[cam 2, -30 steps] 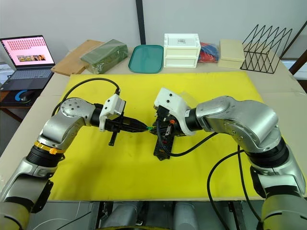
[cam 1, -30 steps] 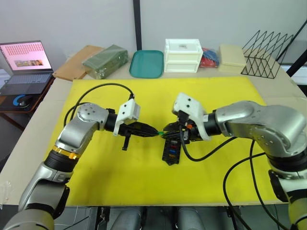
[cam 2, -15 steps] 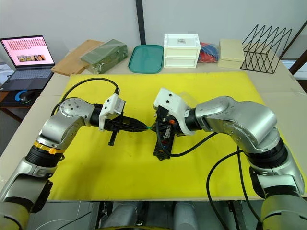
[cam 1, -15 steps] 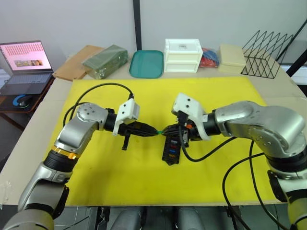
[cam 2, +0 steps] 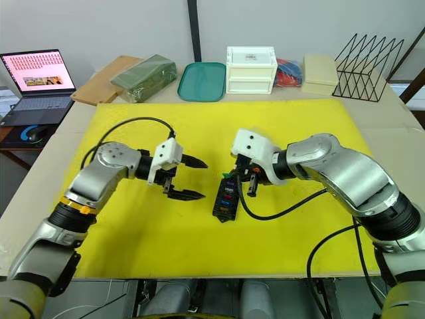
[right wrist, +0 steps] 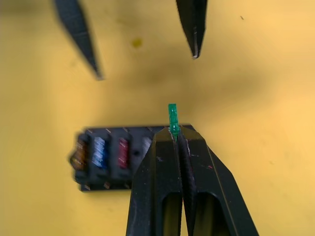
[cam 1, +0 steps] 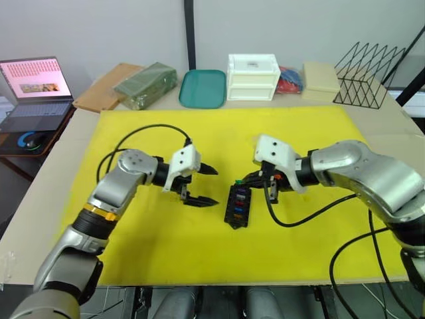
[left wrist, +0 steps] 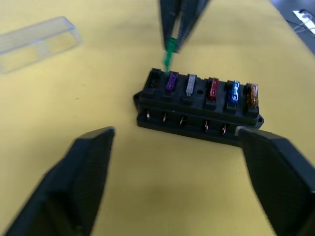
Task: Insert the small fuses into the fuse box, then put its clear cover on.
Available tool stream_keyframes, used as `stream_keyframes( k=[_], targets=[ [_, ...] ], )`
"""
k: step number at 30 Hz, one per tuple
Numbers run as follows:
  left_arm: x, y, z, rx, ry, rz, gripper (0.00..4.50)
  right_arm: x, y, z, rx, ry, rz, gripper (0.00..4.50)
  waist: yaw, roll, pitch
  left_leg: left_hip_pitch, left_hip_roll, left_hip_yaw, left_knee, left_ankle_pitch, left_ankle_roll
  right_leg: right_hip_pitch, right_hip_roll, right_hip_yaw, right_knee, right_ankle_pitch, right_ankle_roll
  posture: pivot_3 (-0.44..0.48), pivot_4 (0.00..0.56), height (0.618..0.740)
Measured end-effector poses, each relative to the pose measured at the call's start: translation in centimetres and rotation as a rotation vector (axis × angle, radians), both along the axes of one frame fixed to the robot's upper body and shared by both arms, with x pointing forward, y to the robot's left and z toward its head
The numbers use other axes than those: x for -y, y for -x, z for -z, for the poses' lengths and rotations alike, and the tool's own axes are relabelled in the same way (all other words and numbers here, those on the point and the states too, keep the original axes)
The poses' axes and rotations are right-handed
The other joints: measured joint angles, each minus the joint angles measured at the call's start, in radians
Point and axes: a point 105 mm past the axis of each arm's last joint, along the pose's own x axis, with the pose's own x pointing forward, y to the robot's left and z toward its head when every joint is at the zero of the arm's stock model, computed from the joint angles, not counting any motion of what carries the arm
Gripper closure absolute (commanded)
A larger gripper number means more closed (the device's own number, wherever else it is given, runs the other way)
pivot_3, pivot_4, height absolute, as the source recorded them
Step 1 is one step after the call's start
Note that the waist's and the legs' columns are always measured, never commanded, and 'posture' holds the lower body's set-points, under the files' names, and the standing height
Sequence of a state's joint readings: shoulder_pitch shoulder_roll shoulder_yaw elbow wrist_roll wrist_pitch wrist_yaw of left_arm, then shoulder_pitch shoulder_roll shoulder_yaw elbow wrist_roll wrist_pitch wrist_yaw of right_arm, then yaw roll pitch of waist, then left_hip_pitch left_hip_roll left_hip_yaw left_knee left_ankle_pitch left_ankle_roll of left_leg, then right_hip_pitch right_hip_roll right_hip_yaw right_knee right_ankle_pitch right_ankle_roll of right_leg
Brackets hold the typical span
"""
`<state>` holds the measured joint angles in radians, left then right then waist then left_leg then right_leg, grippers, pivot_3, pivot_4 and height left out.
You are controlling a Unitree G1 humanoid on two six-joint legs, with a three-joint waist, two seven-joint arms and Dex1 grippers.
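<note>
Green fuse [right wrist: 172,118]: thin translucent blade, pinched at tips of right gripper [right wrist: 175,135], poised just above empty end slot of fuse box [left wrist: 197,105]. Black ribbed block, five coloured fuses seated. Left gripper [cam 1: 199,185] spread wide, empty, nearby. Clear cover [left wrist: 37,42] lying apart on yellow mat [cam 1: 133,239].

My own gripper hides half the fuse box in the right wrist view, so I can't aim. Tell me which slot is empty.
Observer: The end slot of the fuse box, beside the purple fuse, is empty.
Operator: Say where the green fuse sits against it.
Observer: The green fuse, pinched in the right gripper, hangs just above that end of the box, not yet in.
Operator: Find the clear cover.
Observer: The clear cover lies on the yellow mat, apart from the box.
</note>
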<state>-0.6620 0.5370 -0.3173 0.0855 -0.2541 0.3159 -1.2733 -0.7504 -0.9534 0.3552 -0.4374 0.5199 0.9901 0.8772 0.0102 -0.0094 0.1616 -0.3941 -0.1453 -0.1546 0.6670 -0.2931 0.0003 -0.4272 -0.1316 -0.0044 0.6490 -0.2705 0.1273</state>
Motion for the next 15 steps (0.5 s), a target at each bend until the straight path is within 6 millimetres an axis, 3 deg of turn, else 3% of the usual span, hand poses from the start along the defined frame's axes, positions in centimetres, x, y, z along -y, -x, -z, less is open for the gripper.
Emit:
stream_keyframes(
  k=[6,15],
  targets=[
    [1.2,0.0,0.4,0.031,0.018,0.031,0.04,0.3,-0.4,0.4,0.016,0.006,-0.017,4.50,0.000,0.000,0.000,0.000,0.000,0.000,0.000,0.000,0.000,0.000,0.000,0.000,0.000,0.000,0.000,0.000,0.150,0.740],
    [1.3,0.3,0.5,0.046,0.011,0.059,0.04,0.4,-0.4,1.6,-0.017,-0.004,-0.009,4.50,0.001,0.000,0.000,0.000,0.000,0.000,0.000,0.000,0.000,0.000,0.000,0.000,0.000,0.000,0.000,0.000,0.150,0.740]
  ],
)
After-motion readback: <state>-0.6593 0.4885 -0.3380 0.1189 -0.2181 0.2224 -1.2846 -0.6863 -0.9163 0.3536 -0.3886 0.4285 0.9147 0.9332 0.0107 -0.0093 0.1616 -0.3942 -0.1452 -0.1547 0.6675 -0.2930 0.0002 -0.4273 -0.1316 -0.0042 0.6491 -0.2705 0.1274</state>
